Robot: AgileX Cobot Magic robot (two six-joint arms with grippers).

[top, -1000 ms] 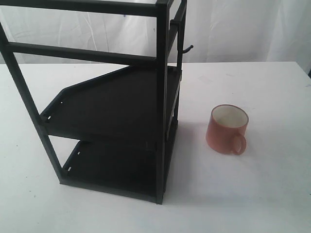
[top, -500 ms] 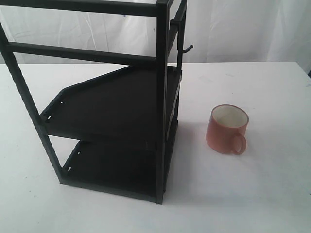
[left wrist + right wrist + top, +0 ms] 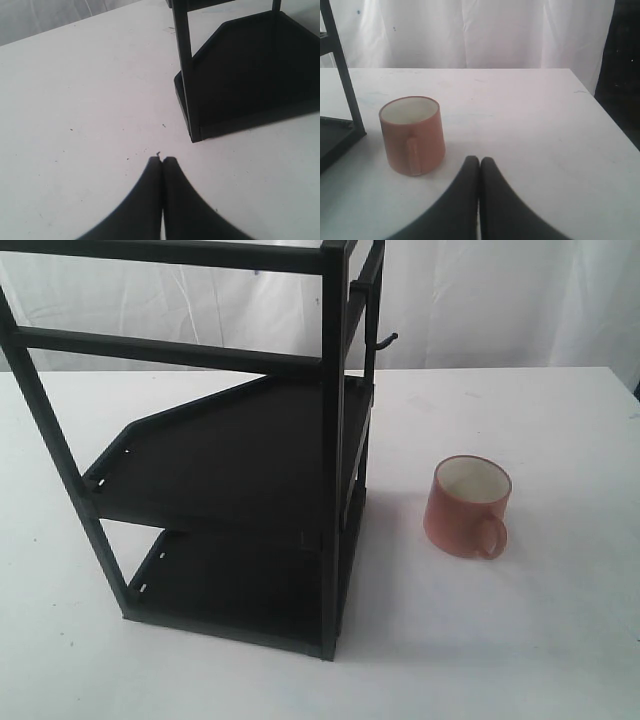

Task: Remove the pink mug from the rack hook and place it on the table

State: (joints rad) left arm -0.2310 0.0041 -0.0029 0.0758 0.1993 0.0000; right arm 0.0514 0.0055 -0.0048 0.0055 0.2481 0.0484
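White table (image 3: pixel 560 640) carried black two-shelf rack (image 3: pixel 230 450) at left. Rack hook (image 3: pixel 386 341) bare. Pink mug (image 3: pixel 466 507) stood upright on table right of rack, stable on base, handle toward near side. Left gripper (image 3: pixel 162 161) and right gripper (image 3: pixel 479 161) had fingers pressed together, empty, clear of mug. Placement judged complete.

Soft even light, faint shadows — slightly hazy

no readable text, labels, brands or numbers anywhere
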